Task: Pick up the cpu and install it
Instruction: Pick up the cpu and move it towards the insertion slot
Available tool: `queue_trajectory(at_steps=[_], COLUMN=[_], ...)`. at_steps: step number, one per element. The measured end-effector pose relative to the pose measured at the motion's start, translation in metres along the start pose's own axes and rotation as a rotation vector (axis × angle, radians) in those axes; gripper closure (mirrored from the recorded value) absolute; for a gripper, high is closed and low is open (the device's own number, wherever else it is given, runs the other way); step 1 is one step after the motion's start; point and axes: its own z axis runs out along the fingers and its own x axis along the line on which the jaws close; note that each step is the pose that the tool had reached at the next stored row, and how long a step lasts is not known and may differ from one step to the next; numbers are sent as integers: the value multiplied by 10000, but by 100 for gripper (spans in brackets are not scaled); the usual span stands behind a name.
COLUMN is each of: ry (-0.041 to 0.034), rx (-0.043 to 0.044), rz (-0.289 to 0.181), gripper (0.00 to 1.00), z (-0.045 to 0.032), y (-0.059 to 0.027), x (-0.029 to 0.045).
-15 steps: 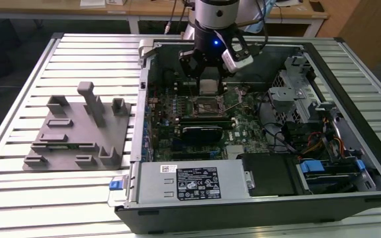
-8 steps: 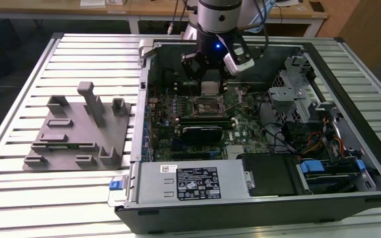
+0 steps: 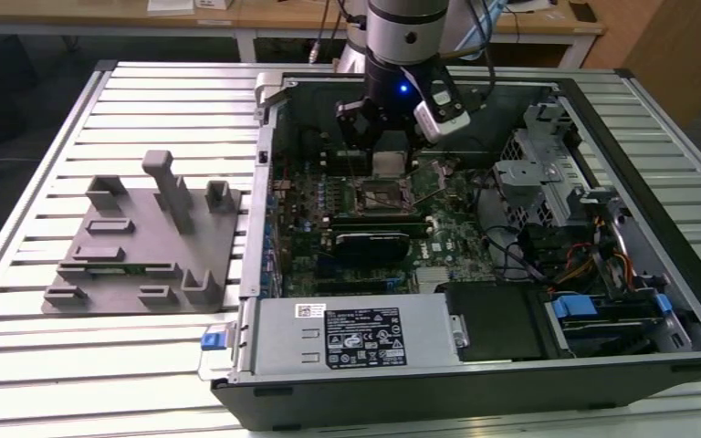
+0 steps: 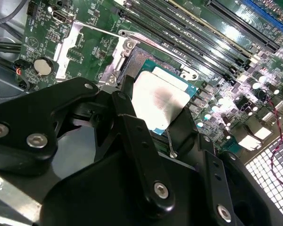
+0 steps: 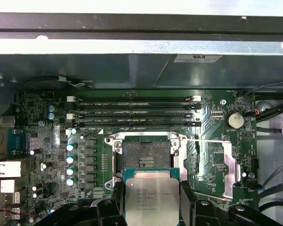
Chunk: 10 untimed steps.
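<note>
Pincer [image 5: 152, 195] gripping cpu [image 5: 152, 203], near socket [image 5: 146, 154]

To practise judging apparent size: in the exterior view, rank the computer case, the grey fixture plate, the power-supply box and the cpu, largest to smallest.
1. computer case
2. grey fixture plate
3. power-supply box, apparently nearer the camera, so its rank against the plate is unsure
4. cpu, held in the gripper

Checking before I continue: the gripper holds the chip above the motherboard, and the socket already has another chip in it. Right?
Not quite. In the first wrist view the socket is empty; the gripper does hold the chip above the motherboard.
</note>
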Motion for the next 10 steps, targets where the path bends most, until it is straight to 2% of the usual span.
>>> queue_trajectory(at_steps=[10], ry=[0], rx=[1], rz=[-1], gripper=[45], z=[49], y=[2], x=[-12])
